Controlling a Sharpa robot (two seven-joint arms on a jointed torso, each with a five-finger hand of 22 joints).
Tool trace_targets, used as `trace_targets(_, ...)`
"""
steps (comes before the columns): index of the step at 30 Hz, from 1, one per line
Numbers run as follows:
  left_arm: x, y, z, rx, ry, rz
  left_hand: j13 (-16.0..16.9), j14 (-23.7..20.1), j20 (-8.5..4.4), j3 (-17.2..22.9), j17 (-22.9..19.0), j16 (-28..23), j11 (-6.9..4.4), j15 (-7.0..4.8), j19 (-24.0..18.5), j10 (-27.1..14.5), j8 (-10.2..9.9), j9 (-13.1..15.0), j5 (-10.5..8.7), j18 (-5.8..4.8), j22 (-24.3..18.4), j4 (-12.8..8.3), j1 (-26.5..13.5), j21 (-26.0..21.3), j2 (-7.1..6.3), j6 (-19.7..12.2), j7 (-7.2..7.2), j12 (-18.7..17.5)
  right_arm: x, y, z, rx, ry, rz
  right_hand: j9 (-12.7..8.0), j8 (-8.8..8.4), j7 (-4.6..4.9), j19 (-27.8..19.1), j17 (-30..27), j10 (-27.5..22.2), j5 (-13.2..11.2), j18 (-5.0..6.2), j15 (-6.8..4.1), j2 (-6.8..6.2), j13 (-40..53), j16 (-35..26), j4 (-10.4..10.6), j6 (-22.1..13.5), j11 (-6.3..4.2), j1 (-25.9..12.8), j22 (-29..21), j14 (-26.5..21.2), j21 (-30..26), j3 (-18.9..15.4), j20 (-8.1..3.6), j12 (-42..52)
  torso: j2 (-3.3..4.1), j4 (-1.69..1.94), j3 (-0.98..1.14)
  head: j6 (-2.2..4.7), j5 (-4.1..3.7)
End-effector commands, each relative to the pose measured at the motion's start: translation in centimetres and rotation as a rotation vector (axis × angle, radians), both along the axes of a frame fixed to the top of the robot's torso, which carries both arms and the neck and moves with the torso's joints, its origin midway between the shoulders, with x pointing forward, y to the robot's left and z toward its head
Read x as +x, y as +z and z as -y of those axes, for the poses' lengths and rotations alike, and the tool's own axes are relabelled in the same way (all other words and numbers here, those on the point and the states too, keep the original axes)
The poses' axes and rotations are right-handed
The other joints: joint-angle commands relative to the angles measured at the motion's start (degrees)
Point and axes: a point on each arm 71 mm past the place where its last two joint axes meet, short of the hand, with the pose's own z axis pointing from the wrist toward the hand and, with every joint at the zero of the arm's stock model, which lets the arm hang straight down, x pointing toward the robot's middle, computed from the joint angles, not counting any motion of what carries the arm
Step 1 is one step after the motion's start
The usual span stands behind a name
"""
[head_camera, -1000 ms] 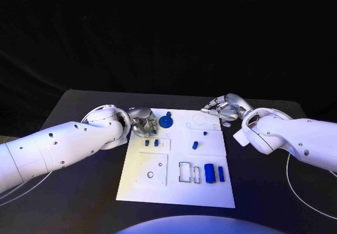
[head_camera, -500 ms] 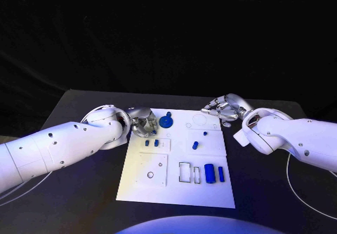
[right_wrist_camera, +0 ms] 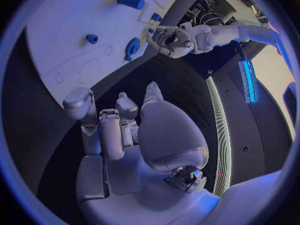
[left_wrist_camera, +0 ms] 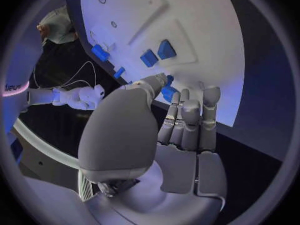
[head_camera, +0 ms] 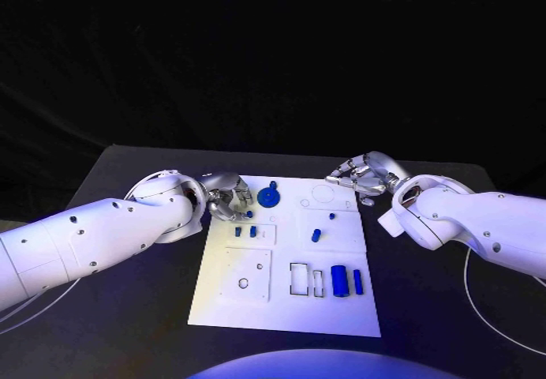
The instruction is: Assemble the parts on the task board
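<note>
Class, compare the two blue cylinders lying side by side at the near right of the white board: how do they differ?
The left blue cylinder is thicker and longer; the right blue cylinder is thinner and shorter. Both lie flat on the task board, parallel, untouched by either hand.

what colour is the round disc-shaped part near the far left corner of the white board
Blue. The round disc-shaped part stands out against the white task board, clearest in the head view.

The task board (head_camera: pixel 285 308) lies mid-tabletop (head_camera: pixel 136 316), parts (head_camera: pixel 339 278) spread across it; the left robot hand (head_camera: pixel 231 201) sits at its far left edge, the right robot hand (head_camera: pixel 362 178) beyond its far right corner
</note>
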Motion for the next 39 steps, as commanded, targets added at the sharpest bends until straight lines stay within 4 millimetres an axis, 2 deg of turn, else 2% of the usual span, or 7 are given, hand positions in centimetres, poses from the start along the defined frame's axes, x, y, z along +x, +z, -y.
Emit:
trace_targets(1, -0.1, 0.7, 0.0, -0.143, 0.002, -0.02, 0.18, -1.59, 0.28, -2.21, -2.69, -0.5, 0.2, 0.23, -1.31, -1.38, -0.4, -0.19, 0.03, 1.11, -1.3, 1.22, 0.6, -1.07, 0.35, 0.41, -0.23, 0.99, 0.0, 0.0, 0.0, -0.004, 0.01, 0.008, -0.06, 0.2, 0.17, 0.24, -0.11, -0.26, 0.2, 0.66, -0.23, 0.47, -0.1, -0.25, 0.0, -0.41, -0.06, -0.06, -0.03, 2.15, -0.31, -0.26, 0.06, 0.02, 0.04, -0.01, -0.03, -0.04, -0.19)
trace_targets(6, 0.1, 1.9, -1.5, -0.341, 0.065, -0.084, 0.36, -4.56, 0.55, -7.1, -7.99, -1.54, 0.34, 0.45, -4.15, -3.02, -0.57, -0.5, 0.22, 1.76, -4.66, 3.73, 2.52, -3.56, 1.72, 1.22, 0.12, 2.99, 0.1, 0.0, 0.3, -0.005, 0.005, 0.016, -0.05, 0.8, 0.01, -0.19, -0.71, -2.68, 0.32, 0.83, -0.32, 1.21, -3.19, -0.65, -0.21, 0.02, -0.18, 2.12, -0.5, 1.92, -1.31, -0.43, 0.01, -2.43, -0.11, 0.05, 0.05, -0.09, -0.18)
trace_targets(8, 0.3, 2.2, -2.3, -0.408, 0.095, -0.104, 0.23, -9.93, 0.6, -7.68, -15.55, -5.14, 0.38, 0.48, -6.79, -3.62, -0.44, -0.6, 0.4, 2.19, -7.42, 4.64, 4.06, -6.18, 2.27, 2.18, 0.74, 3.76, 0.1, 0.1, 0.4, -0.009, 0.007, 0.023, -0.05, 1.44, -0.24, -0.74, -1.36, -8.91, 0.37, 1.04, -0.5, 1.5, -12.11, -1.11, -0.68, 0.61, -0.45, 5.51, -1.06, 1.62, -2.51, -0.43, -0.14, -10.23, -0.17, 0.08, 0.12, -0.06, -0.16)
trace_targets(11, 0.5, 2.8, -3.8, -0.534, 0.156, -0.142, 0.23, -10.7, 0.42, -6.71, -16.86, -6.56, 0.14, 0.26, -7.01, -2.58, -0.15, -0.65, 0.44, 2.2, -8.11, 5.14, 5.15, -7.32, 2.72, 3.58, 2.26, 5.05, 0.2, 0.2, 0.5, -0.041, 0.031, 0.049, -0.65, 1.31, -0.56, -2.21, -3.76, -12.31, -0.77, 1.48, -0.89, 1.8, -20.1, -2.73, -2.3, 1.9, -0.91, 13.52, -2.65, 0.6, -5.56, 1.2, -0.47, -19.18, -0.18, 0.11, 0.11, 0.09, -0.18)
trace_targets(17, 0.7, 3.4, -5.9, -0.83, 0.279, -0.236, -0.54, -13.43, 0.05, -0.78, -20.65, -13.14, -0.16, -0.16, -8.21, 0.88, -0.06, -0.67, 0.46, 2.2, -10.76, 4.96, 5.51, -11.74, 2.77, 5.59, 2.15, 6.55, -0.1, 0.3, 0.2, -0.169, 0.135, 0.113, -3.36, -1.26, -0.7, -1.5, -5.06, -10.0, -0.67, 1.32, -1.07, 0.19, -35.57, -3.92, 0.01, 6.62, -0.84, 23.7, -1.68, 0.76, -5.32, 3.32, -0.79, -37.93, -0.13, -0.03, 0.0, 0.55, -0.26)
trace_targets(27, -0.2, 3.9, -7.3, -1.086, 0.335, -0.321, -0.78, -13.46, -0.2, 0.43, -21.64, -15.17, -0.66, -0.38, -8.07, 3.19, -0.03, -0.5, 0.27, 2.19, -11.82, 4.84, 4.57, -13.38, 2.58, 5.96, 1.91, 7.05, -1.1, 0.1, -1.4, -0.577, 0.352, 0.258, -5.54, -4.21, -0.53, 0.44, -2.85, -8.72, -1.22, 0.62, -0.12, -1.61, -46.86, -2.62, 0.0, 9.87, 0.26, 23.34, 1.35, 1.93, -1.77, 2.07, -0.2, -51.41, -0.07, 0.04, 0.0, 1.15, -3.04)
trace_targets(39, -0.9, 3.9, -7.5, -1.123, 0.337, -0.336, -0.85, -13.4, -0.25, 0.42, -21.78, -15.47, -0.67, -0.42, -7.93, 3.35, -0.15, -0.51, 0.21, 2.19, -12.03, 4.79, 4.35, -13.68, 2.43, 5.78, 1.95, 7.02, -1.8, -0.4, -2.6, -0.806, 0.402, 0.31, -6.38, -5.95, -0.7, 0.37, -1.85, -10.62, -2.17, 0.56, 0.26, -2.93, -51.16, -2.04, -0.1, 9.93, 0.45, 21.79, 1.98, 2.2, -1.66, 0.25, -0.33, -55.26, 0.08, -0.03, 0.05, 1.14, -3.45)
